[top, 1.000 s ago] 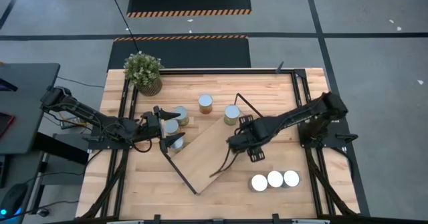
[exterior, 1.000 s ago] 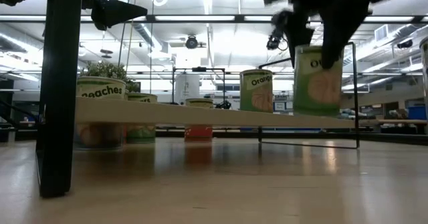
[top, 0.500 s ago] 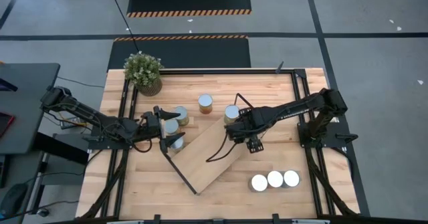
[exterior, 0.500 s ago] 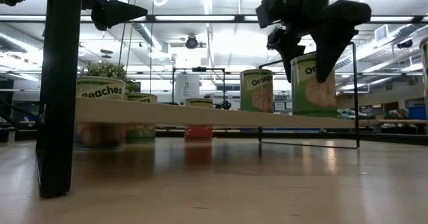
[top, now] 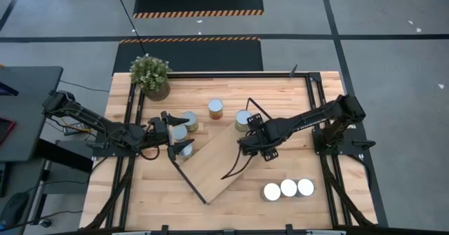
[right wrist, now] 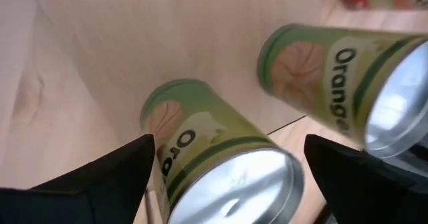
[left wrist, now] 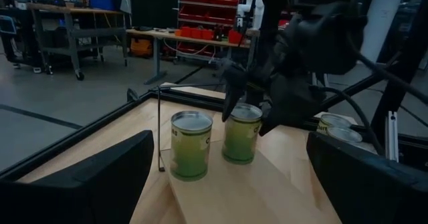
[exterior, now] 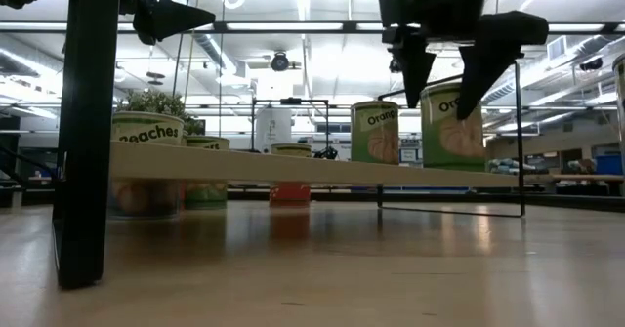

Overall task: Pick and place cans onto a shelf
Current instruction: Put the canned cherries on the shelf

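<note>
- We see a green-labelled can (exterior: 451,127) marked with orange slices, silver top, standing upright on the shelf (top: 219,161) near its far end, beside a second green can (exterior: 375,132).
- Right gripper (top: 254,138) hangs over that can, fingers spread wide on either side, released, not gripping.
- Shelf is a light-wood board lying diagonally mid-table, with black wire end frames.
- Three cans (top: 288,189) wait in a row near the table's right front; an orange-labelled can (top: 215,109) stands behind the shelf.
- Left gripper (top: 177,132) sits open at the shelf's left end, with three cans (top: 184,125) close by.
- Potted plant (top: 150,76) occupies the far left corner.
</note>
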Tool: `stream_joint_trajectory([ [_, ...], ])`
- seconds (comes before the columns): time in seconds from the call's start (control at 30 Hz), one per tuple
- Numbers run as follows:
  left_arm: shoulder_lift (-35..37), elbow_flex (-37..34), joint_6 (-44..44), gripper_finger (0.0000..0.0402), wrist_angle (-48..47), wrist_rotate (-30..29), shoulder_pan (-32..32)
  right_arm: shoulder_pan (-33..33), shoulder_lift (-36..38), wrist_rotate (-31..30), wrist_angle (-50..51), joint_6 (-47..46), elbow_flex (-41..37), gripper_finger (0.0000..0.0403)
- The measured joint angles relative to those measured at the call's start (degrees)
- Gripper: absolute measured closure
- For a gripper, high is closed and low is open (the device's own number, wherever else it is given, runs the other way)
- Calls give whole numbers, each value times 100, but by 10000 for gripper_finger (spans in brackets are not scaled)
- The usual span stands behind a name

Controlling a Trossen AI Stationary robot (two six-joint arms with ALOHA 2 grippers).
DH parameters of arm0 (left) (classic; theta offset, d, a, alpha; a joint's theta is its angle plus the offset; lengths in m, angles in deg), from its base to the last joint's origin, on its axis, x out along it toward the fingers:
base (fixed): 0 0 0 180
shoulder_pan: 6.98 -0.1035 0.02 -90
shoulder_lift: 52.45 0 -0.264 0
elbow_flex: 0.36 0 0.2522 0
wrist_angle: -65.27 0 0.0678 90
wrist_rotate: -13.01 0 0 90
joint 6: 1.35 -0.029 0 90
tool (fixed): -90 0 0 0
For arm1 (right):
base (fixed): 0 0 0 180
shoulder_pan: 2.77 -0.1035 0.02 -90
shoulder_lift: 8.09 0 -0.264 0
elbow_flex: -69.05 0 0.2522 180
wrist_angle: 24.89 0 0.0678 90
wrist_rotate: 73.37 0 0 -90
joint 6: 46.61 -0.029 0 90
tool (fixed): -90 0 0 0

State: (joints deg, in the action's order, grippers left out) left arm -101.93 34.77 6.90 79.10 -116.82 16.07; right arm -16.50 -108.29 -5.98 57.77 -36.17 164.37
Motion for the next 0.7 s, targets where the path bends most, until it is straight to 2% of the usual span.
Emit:
stream_joint_trajectory([
  [0.37, 0, 0, 0, 2, -6, 0, 0, -316, 4, -775, -278, -8, 6, 9],
  [0.57, -2, 0, 2, 2, -74, 0, 0, -530, 4, -726, -653, -335, 36, 9],
  [0.7, -2, 0, 9, 2, -147, 2, 0, -574, 7, -182, -550, -1318, 496, 14],
])
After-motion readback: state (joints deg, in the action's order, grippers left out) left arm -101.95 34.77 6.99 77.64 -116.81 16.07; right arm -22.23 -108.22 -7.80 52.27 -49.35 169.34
